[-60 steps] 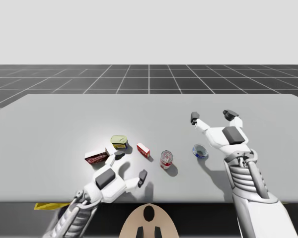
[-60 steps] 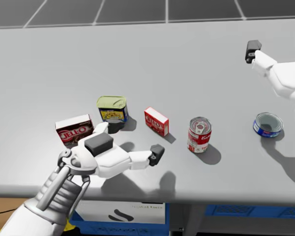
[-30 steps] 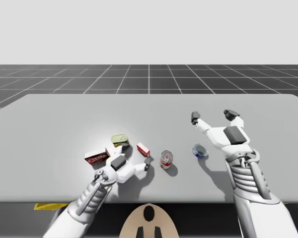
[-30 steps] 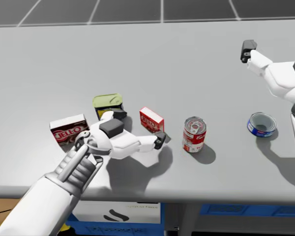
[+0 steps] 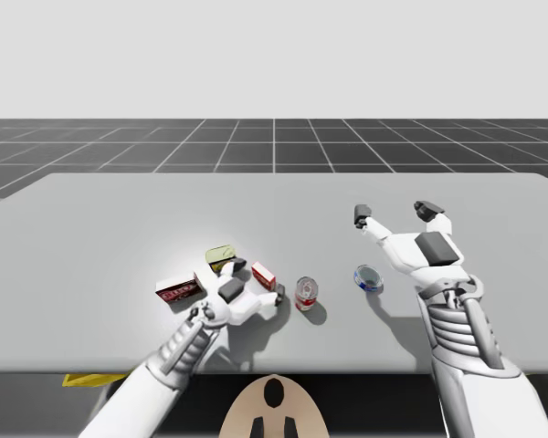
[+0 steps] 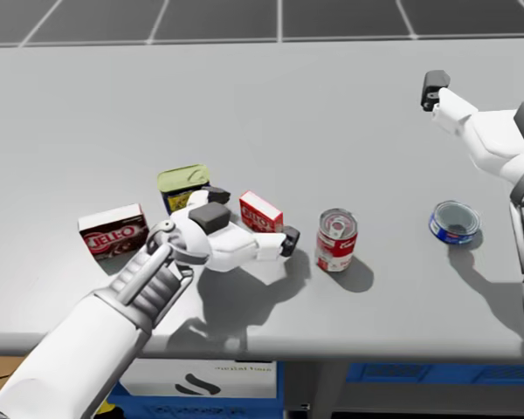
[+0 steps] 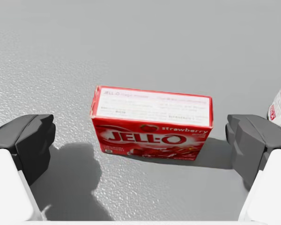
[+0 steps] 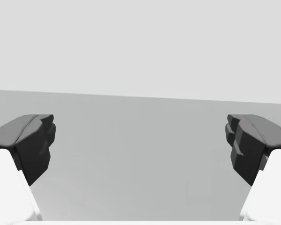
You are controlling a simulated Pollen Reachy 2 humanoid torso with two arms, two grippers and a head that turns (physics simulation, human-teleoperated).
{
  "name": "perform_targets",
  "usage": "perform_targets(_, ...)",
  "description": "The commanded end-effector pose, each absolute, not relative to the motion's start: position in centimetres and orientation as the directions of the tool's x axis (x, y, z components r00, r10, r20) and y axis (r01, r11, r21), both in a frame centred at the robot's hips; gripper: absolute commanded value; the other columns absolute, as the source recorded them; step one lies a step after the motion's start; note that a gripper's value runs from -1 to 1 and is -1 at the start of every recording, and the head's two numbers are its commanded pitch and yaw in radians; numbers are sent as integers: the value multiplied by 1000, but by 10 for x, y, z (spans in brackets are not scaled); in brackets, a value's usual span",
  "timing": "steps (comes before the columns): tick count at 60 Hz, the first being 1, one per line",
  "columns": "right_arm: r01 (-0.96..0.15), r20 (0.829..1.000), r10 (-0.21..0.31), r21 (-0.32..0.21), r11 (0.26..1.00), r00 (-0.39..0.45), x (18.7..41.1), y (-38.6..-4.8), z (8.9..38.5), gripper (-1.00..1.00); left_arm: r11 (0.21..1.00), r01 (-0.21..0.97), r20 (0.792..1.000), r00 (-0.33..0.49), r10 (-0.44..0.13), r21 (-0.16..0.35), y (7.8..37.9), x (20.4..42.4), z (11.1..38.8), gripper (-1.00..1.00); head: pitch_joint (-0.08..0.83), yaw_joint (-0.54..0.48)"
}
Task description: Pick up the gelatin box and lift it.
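Over the table (image 5: 119,210), my left arm has moved forward from the near edge. My left hand (image 6: 251,218) now stands wide open around the gelatin box (image 7: 152,124), one finger each side, holding nothing. Closing should come next, I judge. My right hand (image 5: 393,213), at 2 o'clock, is open and empty. The box, 7 o'clock from the table's middle, is a small red carton with a pale top.

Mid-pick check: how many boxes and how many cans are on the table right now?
Boxes: 2 (small red box, dark red box)
Cans: 3 (green-topped can, red and white can, low blue can)
Total: 5
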State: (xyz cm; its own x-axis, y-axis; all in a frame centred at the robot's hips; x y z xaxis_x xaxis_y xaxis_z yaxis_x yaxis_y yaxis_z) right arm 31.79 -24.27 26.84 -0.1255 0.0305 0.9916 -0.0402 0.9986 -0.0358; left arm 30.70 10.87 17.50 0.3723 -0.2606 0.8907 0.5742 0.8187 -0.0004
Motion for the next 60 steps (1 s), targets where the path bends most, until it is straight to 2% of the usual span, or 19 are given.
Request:
perform_targets(1, -41, 992, 27, -32, 999, -127, 318, -243, 270, -1000, 804, 589, 904, 382, -192, -79, 77, 306, 176, -1000, 684, 40)
perform_targets(15, -39, 991, 26, -31, 999, -128, 318, -244, 270, -1000, 801, 594, 905, 378, -195, -76, 69, 306, 173, -961, 680, 39)
perform_targets(17, -39, 991, 27, -32, 999, -128, 318, -244, 270, -1000, 802, 592, 904, 381, -194, -78, 69, 305, 172, -514, 678, 39)
perform_targets(18, -39, 991, 27, -32, 999, -129, 318, -244, 270, -1000, 800, 595, 904, 381, -193, -80, 69, 304, 172, 839, 676, 39)
perform_targets(20, -39, 991, 27, -32, 999, -129, 318, -244, 270, -1000, 800, 596, 905, 377, -196, -76, 70, 303, 171, 980, 673, 38)
perform_targets(33, -38, 991, 27, -33, 999, -128, 318, -244, 270, -1000, 788, 613, 912, 357, -204, -63, 69, 298, 170, 1000, 616, 42)
perform_targets(50, -40, 992, 27, -32, 999, -121, 318, -244, 267, -1000, 785, 617, 913, 352, -204, -63, 70, 295, 170, 1000, 367, 34)
perform_targets(60, -39, 992, 28, -33, 999, -120, 319, -244, 267, -1000, 782, 619, 920, 343, -191, -68, 72, 295, 178, 1000, 311, 34)
